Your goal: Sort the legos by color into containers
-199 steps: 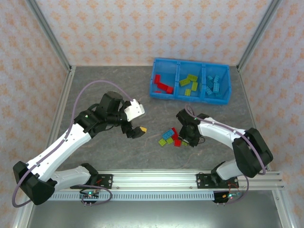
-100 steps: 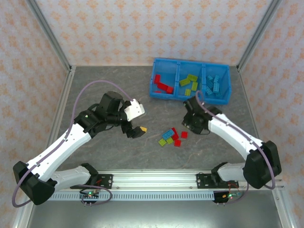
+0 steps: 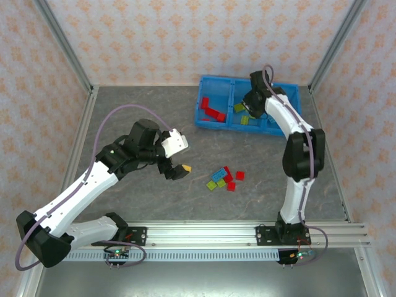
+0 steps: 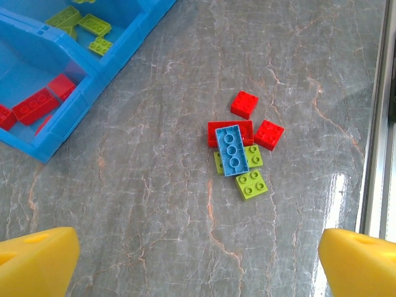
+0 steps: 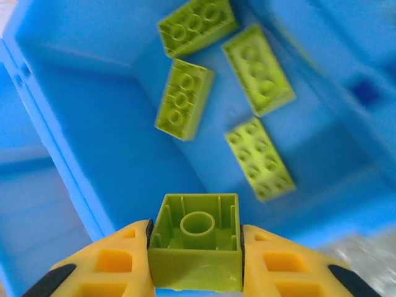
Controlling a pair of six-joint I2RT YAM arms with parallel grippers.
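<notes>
**Operator:** Report sorting progress.

**Technician:** Mostly complete. The bin [image 3: 218,127] holds red bricks in its left compartment, yellow-green in the middle compartment [image 5: 111,124] and light blue in the right. A loose pile [image 3: 224,177] lies on the table, well apart from the bin's front wall, and has yet to be sorted: three red, two yellow-green and one light blue brick [image 4: 231,150].

**Operator:** Gripper states?

**Technician:** The right gripper [image 5: 195,247] hangs over the bin's middle compartment, jaws closed on a yellow-green brick [image 5: 197,216], not yet released. The left gripper [image 4: 198,266] is off the bin's left corner, jaws spread wide, holding nothing.

**Operator:** What does each view add?

**Technician:** The right wrist view confirms the grip, with the hollow underside facing the camera, above four yellow-green bricks in the bin. The left wrist view shows the stacking: the light blue brick overlaps red and yellow-green pieces.
</notes>
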